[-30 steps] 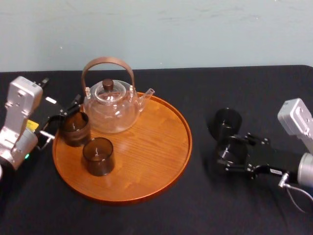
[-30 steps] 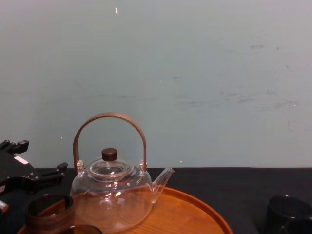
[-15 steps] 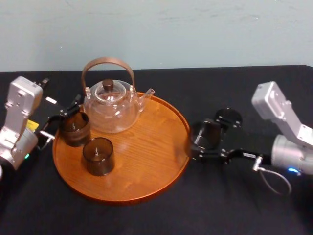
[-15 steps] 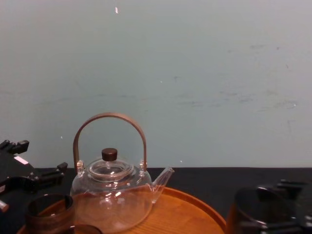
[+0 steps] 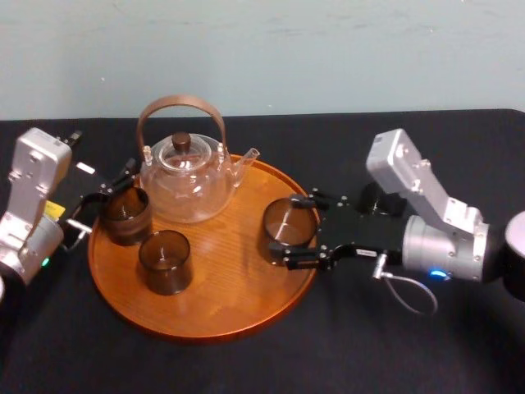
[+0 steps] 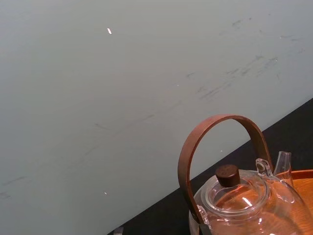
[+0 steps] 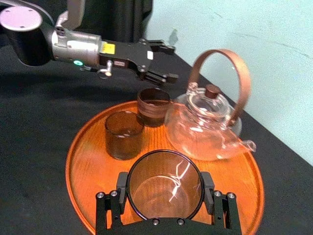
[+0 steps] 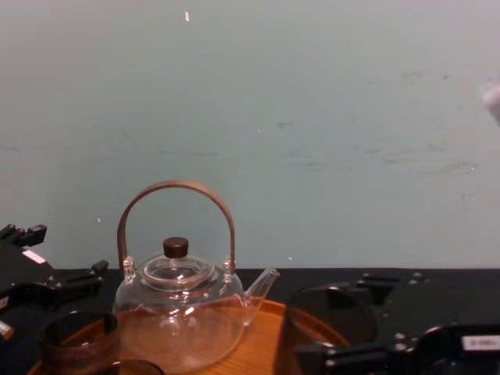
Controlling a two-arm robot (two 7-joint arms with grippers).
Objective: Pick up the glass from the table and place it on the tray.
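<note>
A smoky brown glass [image 5: 289, 225] [image 7: 165, 185] [image 8: 326, 319] is over the right part of the round wooden tray [image 5: 230, 308] [image 7: 80, 156] [image 8: 269, 340]. My right gripper [image 5: 292, 231] [image 7: 165, 192] is shut on it, one finger on each side. Whether the glass touches the tray cannot be told. My left gripper [image 5: 105, 199] [image 7: 164, 61] stands open at the tray's left edge, just beside another brown glass [image 5: 125, 215] [image 7: 152, 105].
A clear glass teapot [image 5: 184, 179] [image 7: 205, 122] [image 8: 180, 312] [image 6: 239, 196] with a brown arched handle stands at the tray's back. A third brown glass [image 5: 165, 261] [image 7: 124, 134] sits front left on the tray. A dark round thing [image 5: 379, 197] lies on the black table behind my right arm.
My right gripper has carried the glass leftward from the table at the right to over the tray. The left arm has not moved.
</note>
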